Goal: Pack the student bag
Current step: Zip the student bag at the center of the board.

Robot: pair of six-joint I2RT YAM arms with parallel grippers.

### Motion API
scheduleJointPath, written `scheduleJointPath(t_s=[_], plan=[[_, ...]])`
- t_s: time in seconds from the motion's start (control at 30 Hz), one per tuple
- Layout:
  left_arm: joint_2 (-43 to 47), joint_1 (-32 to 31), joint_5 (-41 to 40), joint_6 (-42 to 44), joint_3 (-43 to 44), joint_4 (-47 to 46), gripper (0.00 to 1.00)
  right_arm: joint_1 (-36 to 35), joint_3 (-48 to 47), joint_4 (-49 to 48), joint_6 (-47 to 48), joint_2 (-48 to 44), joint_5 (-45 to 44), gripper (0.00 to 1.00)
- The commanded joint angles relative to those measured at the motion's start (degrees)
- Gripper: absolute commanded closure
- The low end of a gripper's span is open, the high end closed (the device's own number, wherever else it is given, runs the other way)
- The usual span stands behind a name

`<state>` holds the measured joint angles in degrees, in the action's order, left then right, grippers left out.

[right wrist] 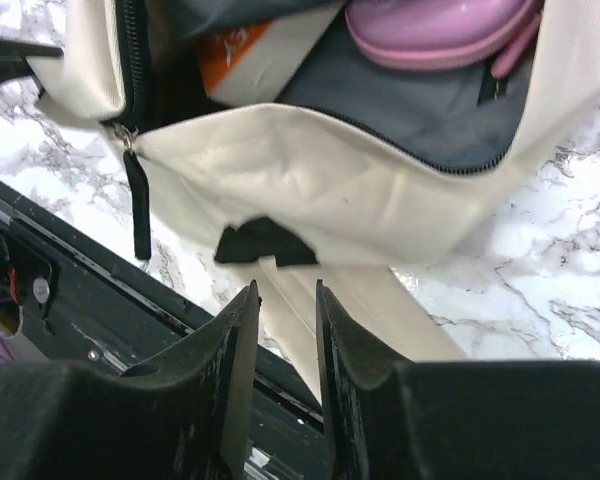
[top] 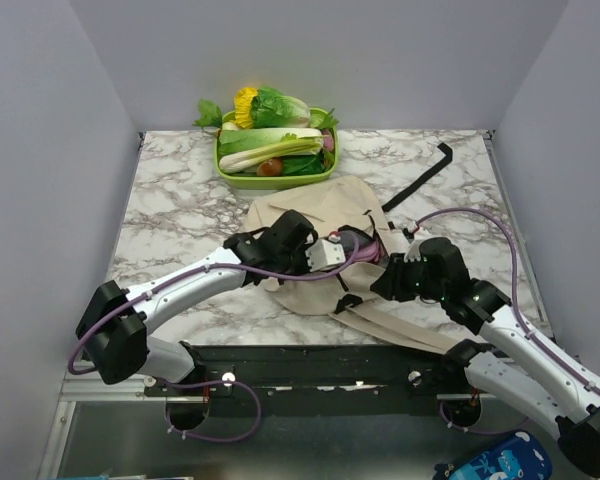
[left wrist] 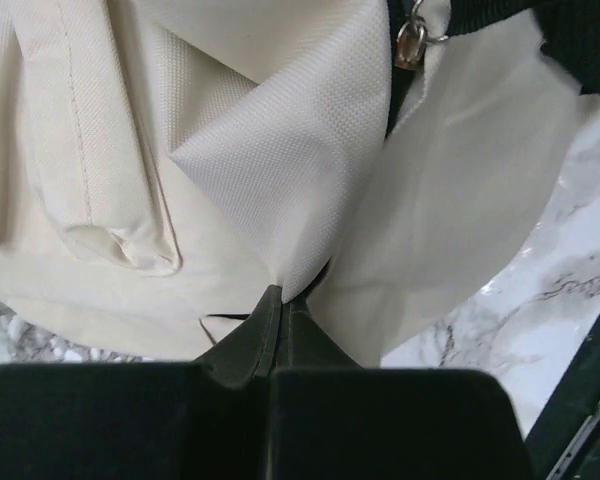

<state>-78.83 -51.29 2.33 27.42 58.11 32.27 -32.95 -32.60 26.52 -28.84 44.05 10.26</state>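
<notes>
The bag (top: 315, 215) is laid flat at mid-table, just in front of a tray (top: 275, 182) of vegetables. Its mouth is unzipped, and a pink case (right wrist: 435, 25) is seen inside. A fold of its cloth is pinched by the left claw (left wrist: 283, 300), whose jaws are closed on it. The right claw (right wrist: 282, 295) is held with jaws a little apart, just short of the mouth's near lip and above a strap (right wrist: 400, 330). The mouth lies straight ahead of it and runs crosswise, so the right arm is judged better placed for the opening.
</notes>
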Motion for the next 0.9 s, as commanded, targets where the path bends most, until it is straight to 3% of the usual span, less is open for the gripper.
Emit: scheduleJointPath(t_s=[0.0, 0.17, 0.3, 0.43, 0.5, 0.63, 0.77, 0.87], plan=[[2.1, 1.8, 4.34, 5.36, 4.81, 5.08, 1.0, -0.27, -3.69, 1.33, 4.13, -1.95, -1.55, 0.63], [3.41, 1.8, 9.27, 5.37, 4.48, 6.49, 1.0, -0.27, -6.6, -2.25, 8.8, -1.61, -6.55, 0.63], [6.31, 1.8, 9.89, 4.57, 2.19, 6.75, 1.0, -0.27, -8.88, -9.1, 9.85, 4.71, -8.42, 0.62], [8.25, 1.8, 9.1, 5.01, 0.61, 7.81, 1.0, -0.19, -14.41, -9.38, 8.37, 12.62, -3.52, 0.47], [9.3, 1.8, 9.27, 5.45, -0.36, 7.11, 1.0, -0.19, -15.21, -10.08, 6.7, 13.43, 0.45, 0.45], [8.43, 1.72, 9.36, 5.19, -0.45, 5.26, 1.0, -0.19, -13.98, -9.13, 5.11, 12.03, 3.27, 0.44], [8.16, 1.63, 10.06, 4.31, -0.27, 2.46, 1.0, -0.19, -13.19, -3.15, 9.76, 6.41, 4.23, 0.38], [8.08, 1.63, 9.98, 3.17, -0.1, 2.1, 1.0, -0.19, -12.75, -2.27, 14.76, 1.48, 12.97, 0.35]])
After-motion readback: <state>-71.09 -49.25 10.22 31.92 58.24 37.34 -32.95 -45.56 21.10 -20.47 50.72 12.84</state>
